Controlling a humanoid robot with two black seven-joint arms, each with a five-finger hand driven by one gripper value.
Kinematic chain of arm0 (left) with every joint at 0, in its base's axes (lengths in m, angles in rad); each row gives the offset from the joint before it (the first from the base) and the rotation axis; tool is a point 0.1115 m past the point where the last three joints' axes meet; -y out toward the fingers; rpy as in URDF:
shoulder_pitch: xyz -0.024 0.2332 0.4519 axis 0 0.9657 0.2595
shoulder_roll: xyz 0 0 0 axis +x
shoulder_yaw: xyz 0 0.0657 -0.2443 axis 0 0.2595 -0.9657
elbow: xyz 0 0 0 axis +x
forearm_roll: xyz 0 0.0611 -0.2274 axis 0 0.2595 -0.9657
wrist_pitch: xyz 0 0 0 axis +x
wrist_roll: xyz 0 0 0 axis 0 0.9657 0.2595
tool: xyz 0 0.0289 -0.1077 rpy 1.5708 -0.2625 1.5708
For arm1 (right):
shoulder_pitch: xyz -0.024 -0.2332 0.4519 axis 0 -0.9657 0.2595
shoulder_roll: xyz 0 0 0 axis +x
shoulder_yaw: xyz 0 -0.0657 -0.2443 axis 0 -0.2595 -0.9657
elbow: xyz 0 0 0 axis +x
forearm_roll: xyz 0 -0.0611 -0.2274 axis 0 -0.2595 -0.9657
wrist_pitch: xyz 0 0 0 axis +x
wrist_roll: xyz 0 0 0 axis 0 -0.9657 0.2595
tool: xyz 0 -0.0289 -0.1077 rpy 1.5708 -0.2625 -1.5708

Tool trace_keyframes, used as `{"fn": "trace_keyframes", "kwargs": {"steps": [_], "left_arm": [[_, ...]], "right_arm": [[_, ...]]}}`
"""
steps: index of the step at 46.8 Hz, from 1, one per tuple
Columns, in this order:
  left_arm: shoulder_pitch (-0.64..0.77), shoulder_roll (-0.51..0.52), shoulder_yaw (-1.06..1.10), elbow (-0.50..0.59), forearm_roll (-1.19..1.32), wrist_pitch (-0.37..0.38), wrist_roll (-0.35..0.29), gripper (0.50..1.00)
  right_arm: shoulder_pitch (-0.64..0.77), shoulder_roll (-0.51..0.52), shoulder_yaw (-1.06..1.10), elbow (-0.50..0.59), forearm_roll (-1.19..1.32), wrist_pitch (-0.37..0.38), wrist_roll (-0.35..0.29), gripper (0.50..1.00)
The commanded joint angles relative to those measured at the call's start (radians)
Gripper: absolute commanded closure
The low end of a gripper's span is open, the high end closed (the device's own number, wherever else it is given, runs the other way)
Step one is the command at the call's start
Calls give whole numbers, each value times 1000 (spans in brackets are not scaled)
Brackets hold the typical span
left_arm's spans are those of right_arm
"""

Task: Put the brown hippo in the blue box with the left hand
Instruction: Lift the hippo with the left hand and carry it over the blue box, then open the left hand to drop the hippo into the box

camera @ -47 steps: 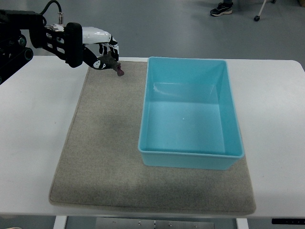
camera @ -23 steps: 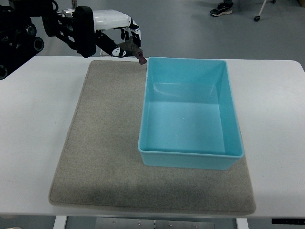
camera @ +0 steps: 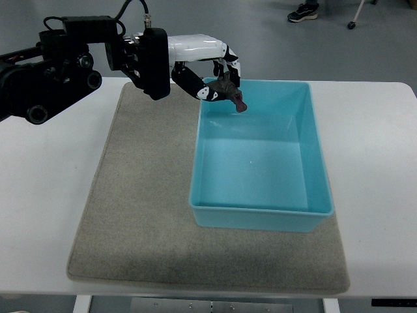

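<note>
My left hand [camera: 220, 79] reaches in from the left edge and hangs over the far left corner of the blue box [camera: 260, 208]. Its fingers are curled around the brown hippo [camera: 231, 93], a small dark toy whose reddish snout pokes out toward the right and down. The hippo is in the air above the box's inside, near the back wall. The blue box is an open rectangular tub with nothing inside, standing on the right part of a grey mat [camera: 137, 195]. My right hand does not show.
The mat lies on a white table [camera: 45, 195]. Beyond the table's far edge is grey floor, with a person's shoe [camera: 303, 11] at the top right.
My left hand has carried the hippo rightward, from above the mat's far left corner to over the box's far left corner.
</note>
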Motion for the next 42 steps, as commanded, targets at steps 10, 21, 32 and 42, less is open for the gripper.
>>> {"fn": "trace_keyframes", "kwargs": {"steps": [10,21,32,42], "left_arm": [[40,-59,7,9,2,0,2,1000],[71,-102,9,25,5,0,2,1000],[94,-116,9,36,4,0,0,971],[108,-116,9,35,2,-2,0,765]], "right_arm": [[0,0,0,0,0,0,0,564],[0,0,0,0,0,0,0,564],[0,0,0,0,0,0,0,564],[0,0,0,0,0,0,0,564]]}}
